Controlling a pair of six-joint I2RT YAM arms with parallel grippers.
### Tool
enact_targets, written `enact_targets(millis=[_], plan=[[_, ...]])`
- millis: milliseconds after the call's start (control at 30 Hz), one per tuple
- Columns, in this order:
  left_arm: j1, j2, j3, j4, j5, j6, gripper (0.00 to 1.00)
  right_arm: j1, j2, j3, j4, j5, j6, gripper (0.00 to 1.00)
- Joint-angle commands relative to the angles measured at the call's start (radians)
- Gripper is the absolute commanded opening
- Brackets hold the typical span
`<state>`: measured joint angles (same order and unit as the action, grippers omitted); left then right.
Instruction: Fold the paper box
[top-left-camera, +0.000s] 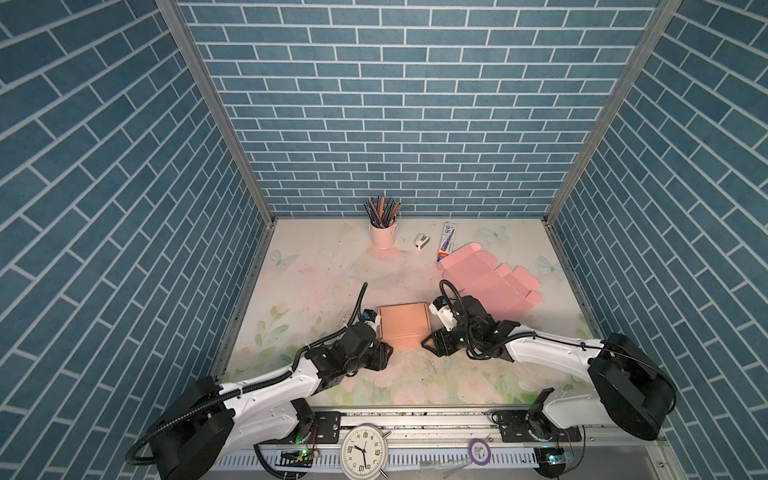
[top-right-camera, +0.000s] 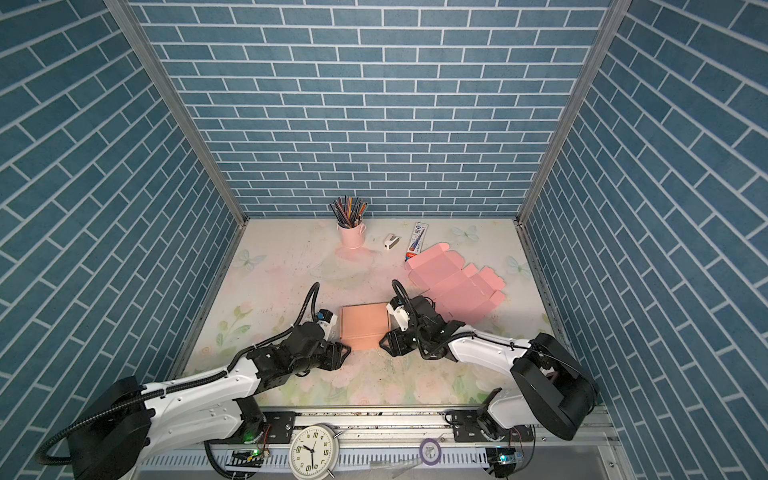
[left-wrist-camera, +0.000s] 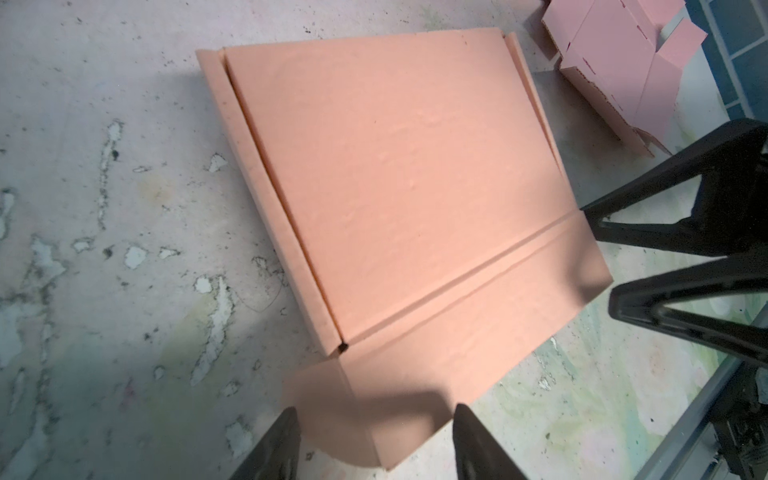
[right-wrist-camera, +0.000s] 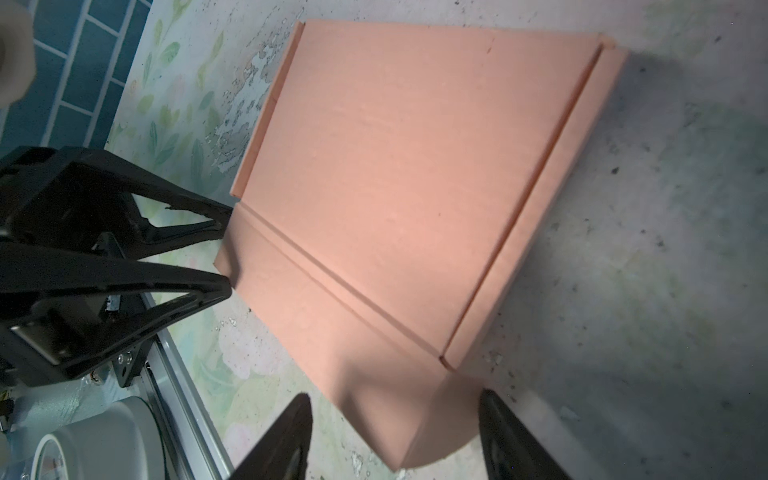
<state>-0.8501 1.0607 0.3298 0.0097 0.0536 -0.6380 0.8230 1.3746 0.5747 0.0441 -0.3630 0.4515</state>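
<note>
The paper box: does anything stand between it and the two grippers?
Nothing visible does. The left gripper and the right gripper are both open at the near corners of the paper box, each with a side tab of its front flap between the jaws. The flat pink sheets lie apart.

Two tools showed, the left tool (left-wrist-camera: 375, 409) and the right tool (right-wrist-camera: 395, 395); also one folded paper box (top-left-camera: 404, 328), one pink cup (top-left-camera: 383, 235) (its pencils (top-left-camera: 382, 210) too many to count), one tube (top-left-camera: 447, 241), one clock (top-left-camera: 364, 451), one pile of flat blanks (top-left-camera: 490, 282).
</note>
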Motion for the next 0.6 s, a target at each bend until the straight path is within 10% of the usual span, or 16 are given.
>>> enact_targets(millis=[0, 567], plan=[[-0.014, 0.006, -0.016, 0.055, 0.016, -0.020, 0.60, 0.019, 0.011, -0.010, 0.031, -0.008, 0.044, 0.65], [-0.048, -0.026, -0.014, 0.074, 0.009, -0.037, 0.56, 0.038, -0.016, -0.002, 0.033, -0.005, 0.067, 0.63]])
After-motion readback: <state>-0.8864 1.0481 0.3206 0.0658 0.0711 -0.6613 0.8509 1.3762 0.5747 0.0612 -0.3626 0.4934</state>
